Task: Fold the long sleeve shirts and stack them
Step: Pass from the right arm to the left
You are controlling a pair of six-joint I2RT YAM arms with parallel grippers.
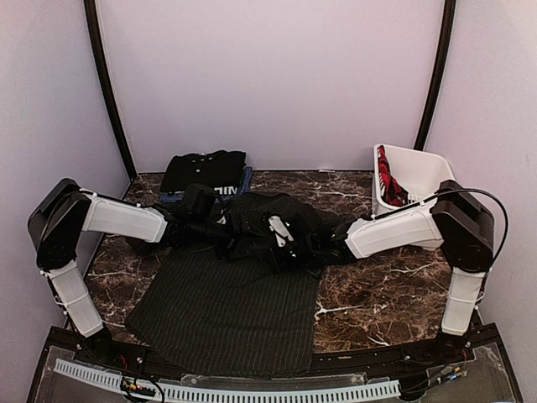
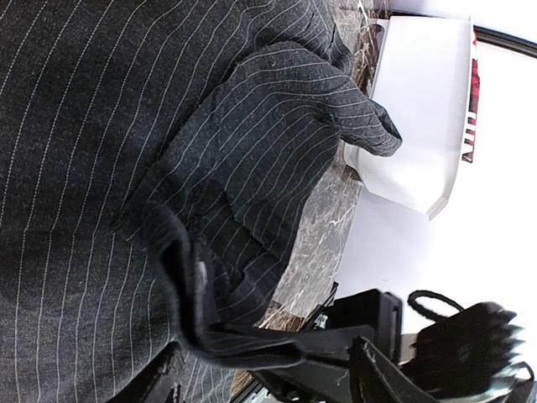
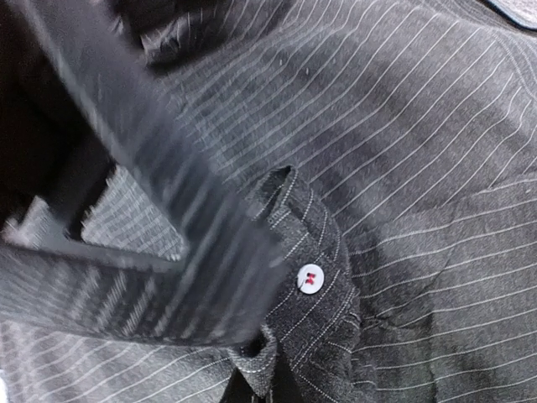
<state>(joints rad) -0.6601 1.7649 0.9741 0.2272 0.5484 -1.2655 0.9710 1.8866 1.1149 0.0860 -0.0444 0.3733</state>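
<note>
left fingers (image 2: 377, 378): spread apart, fold of black pinstriped cloth long sleeve shirt (image 1: 226, 311) between them | right fingers (image 3: 239, 393): clenched on buttoned cuff (image 3: 310, 285) | shirt on dark marble desk (image 1: 369, 302)

Bare table (image 1: 369, 294) beside pinstriped shirt (image 1: 226, 311)

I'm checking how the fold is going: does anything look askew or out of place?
The pinstriped shirt is lopsided: its near half lies flat, but its far half is bunched up in a rumpled heap.
</note>
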